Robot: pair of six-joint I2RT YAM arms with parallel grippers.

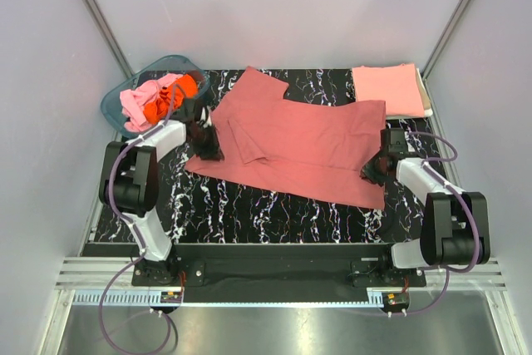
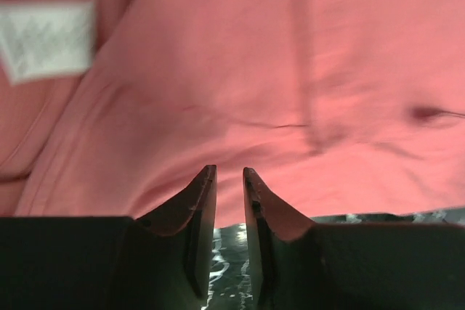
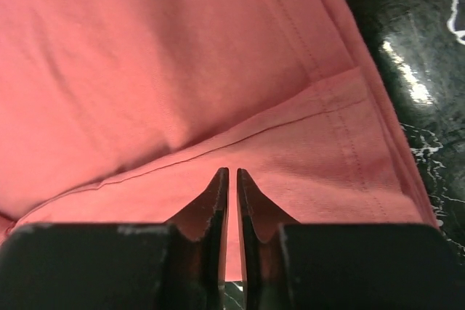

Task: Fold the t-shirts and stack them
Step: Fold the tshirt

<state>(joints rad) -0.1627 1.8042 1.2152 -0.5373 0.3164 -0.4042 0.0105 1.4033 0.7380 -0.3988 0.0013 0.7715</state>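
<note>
Brick-red t-shirt (image 1: 307,143) lies spread on the marbled table (image 1: 249,205), partly folded, its white neck label (image 2: 47,38) showing. One salmon-pink tee (image 1: 386,89) sits folded at the far right corner. A pink tee (image 1: 135,106) and an orange tee (image 1: 170,97) wait in the teal tub (image 1: 116,110). The left gripper (image 1: 208,145) is at the shirt's left edge, jaws nearly together; I cannot tell if they pinch it. The right gripper (image 1: 374,172) is closed just over the shirt's right side

A black, white-veined table (image 1: 249,214) is covered across its middle by a spread brick-red t-shirt (image 1: 307,143), while a folded salmon-pink t-shirt (image 1: 386,89) is laid at its far right corner and a teal tub (image 1: 110,110) is set, seemingly partly over the edge, at the far left.
</note>
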